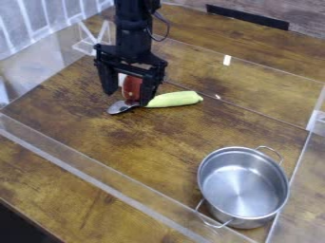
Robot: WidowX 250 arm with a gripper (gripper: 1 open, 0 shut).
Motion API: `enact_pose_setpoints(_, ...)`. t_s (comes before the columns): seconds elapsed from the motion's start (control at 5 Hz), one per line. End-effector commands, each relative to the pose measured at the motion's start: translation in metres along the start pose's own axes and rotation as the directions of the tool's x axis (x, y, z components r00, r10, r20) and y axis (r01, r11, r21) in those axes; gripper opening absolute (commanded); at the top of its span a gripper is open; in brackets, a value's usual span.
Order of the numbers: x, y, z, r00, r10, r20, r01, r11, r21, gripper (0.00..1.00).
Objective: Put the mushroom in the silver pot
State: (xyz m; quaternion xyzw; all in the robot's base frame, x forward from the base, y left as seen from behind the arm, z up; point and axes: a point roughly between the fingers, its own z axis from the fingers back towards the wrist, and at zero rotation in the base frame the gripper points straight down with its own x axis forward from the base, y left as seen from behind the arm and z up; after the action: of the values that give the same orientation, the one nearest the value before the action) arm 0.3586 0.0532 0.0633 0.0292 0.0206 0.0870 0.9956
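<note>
- tabletop (pixel 76 123): dark wood w/ a clear acrylic wall round the work area
- silver pot (pixel 242 185): near right, upright, nothing in it, two thin loop handles; well apart from the other items
- end effector (pixel 131 86): far left, pointing straight down, fingers spread wide w/ one on each side of the mushroom; not gripping yet
- yellow-green spoon handle: lies just right of the mushroom, touching or nearly so, can't tell which
- mushroom (pixel 133 88): between the spread fingers, reddish-brown cap showing, stem mostly hidden; looks like a light, stiff plastic toy, so prob. little force needed. Rounded cap is likely slippery and could squirt out, so best to pinch across its widest part or lower, at the thick stem
- grey head of the spoon: just near-left of the mushroom, close under the end effector; a finger might catch it when closing
</note>
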Motion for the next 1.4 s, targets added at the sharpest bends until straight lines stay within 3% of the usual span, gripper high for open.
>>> enact_pose_setpoints(0.0,0.011,0.011,0.011,0.998,0.031,0.055,-0.031,1.0,0.0,1.0)
enact_pose_setpoints(0.2,0.013,0.012,0.005,0.998,0.037,0.048,-0.037,0.999,0.0,1.0)
enact_pose_setpoints(0.4,0.016,0.013,-0.001,0.998,0.042,0.041,-0.042,0.999,0.0,0.0)
enact_pose_setpoints(0.6,0.015,0.013,0.0,0.998,0.045,0.044,-0.045,0.999,-0.002,0.0)
enact_pose_setpoints(0.8,0.015,0.014,0.01,0.997,0.059,0.055,-0.058,0.998,-0.017,1.0)
enact_pose_setpoints(1.0,0.014,0.015,0.019,0.995,0.072,0.065,-0.071,0.997,-0.031,1.0)
enact_pose_setpoints(1.2,0.011,0.015,0.025,0.994,0.075,0.073,-0.072,0.997,-0.035,0.0)
